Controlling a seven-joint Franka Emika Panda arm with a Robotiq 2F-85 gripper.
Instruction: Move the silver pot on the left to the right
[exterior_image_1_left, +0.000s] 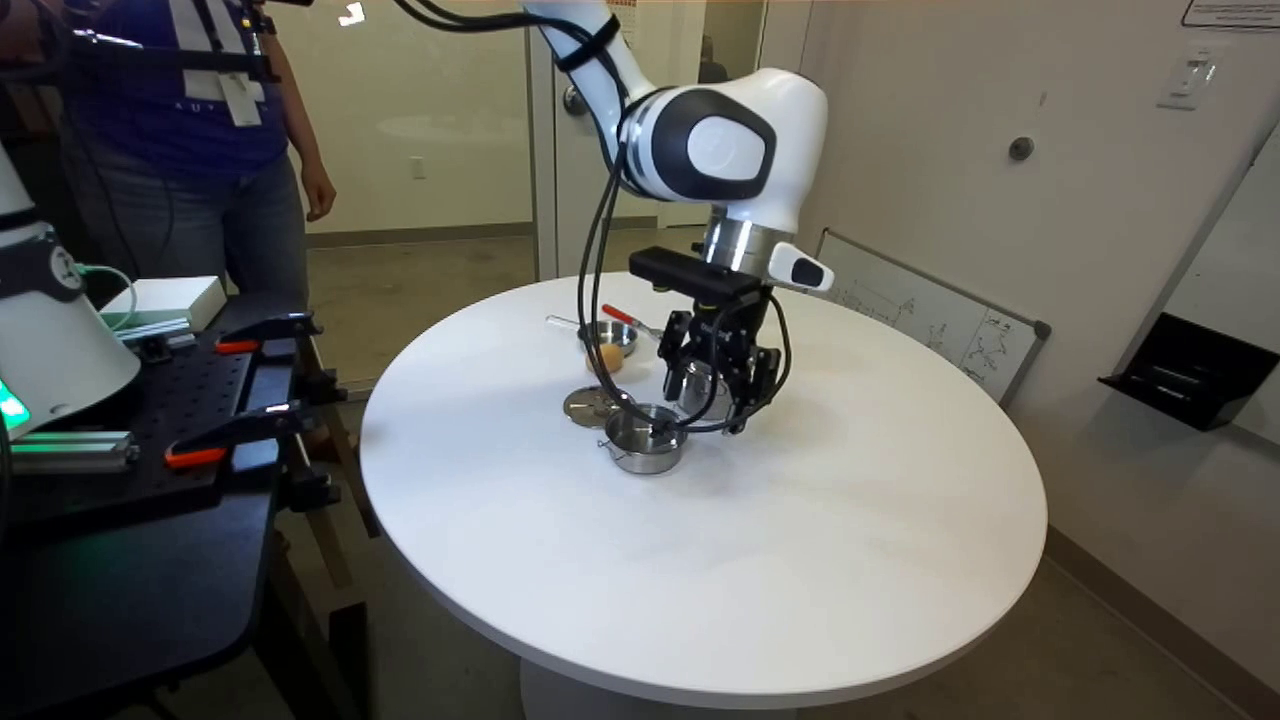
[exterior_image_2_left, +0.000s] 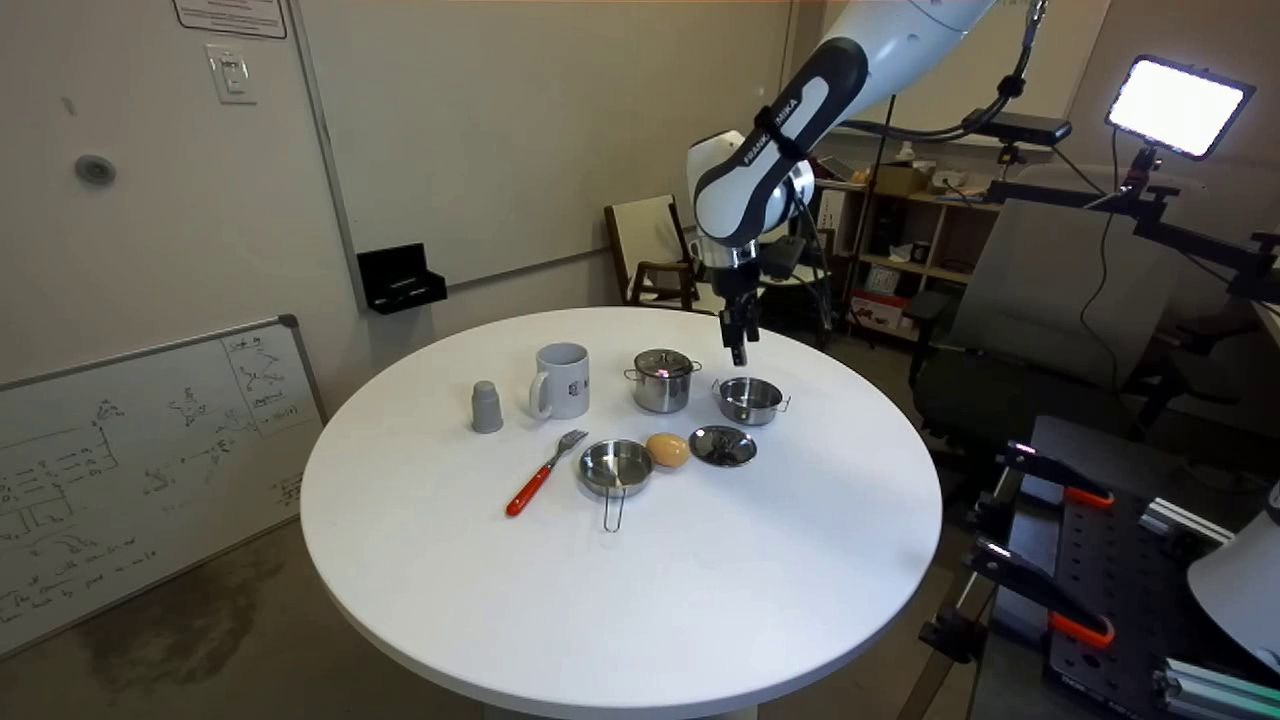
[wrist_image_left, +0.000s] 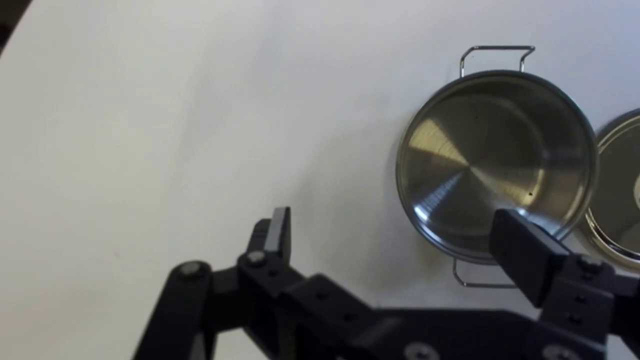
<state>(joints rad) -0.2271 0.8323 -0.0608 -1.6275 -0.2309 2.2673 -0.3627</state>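
Note:
The silver pot, low and wide with two wire handles, stands upright on the white table (exterior_image_1_left: 850, 560). It shows in both exterior views (exterior_image_1_left: 645, 452) (exterior_image_2_left: 750, 402) and in the wrist view (wrist_image_left: 480, 150), right of the middle. My gripper (wrist_image_left: 397, 225) is open and empty. In the wrist view its right finger overlaps the pot's near rim, and its left finger is over bare table. In the exterior views the gripper (exterior_image_1_left: 700, 425) (exterior_image_2_left: 740, 352) hangs beside and above the pot. In an exterior view its tips are apart from the pot.
A taller lidded pot (exterior_image_2_left: 662, 385) stands beside the silver pot. A loose lid (exterior_image_2_left: 722, 447) (wrist_image_left: 617, 195) lies close to it. An egg (exterior_image_2_left: 668, 450), small pan (exterior_image_2_left: 612, 470), red-handled fork (exterior_image_2_left: 535, 487), mug (exterior_image_2_left: 567, 382) and grey cup (exterior_image_2_left: 486, 408) are also on the table.

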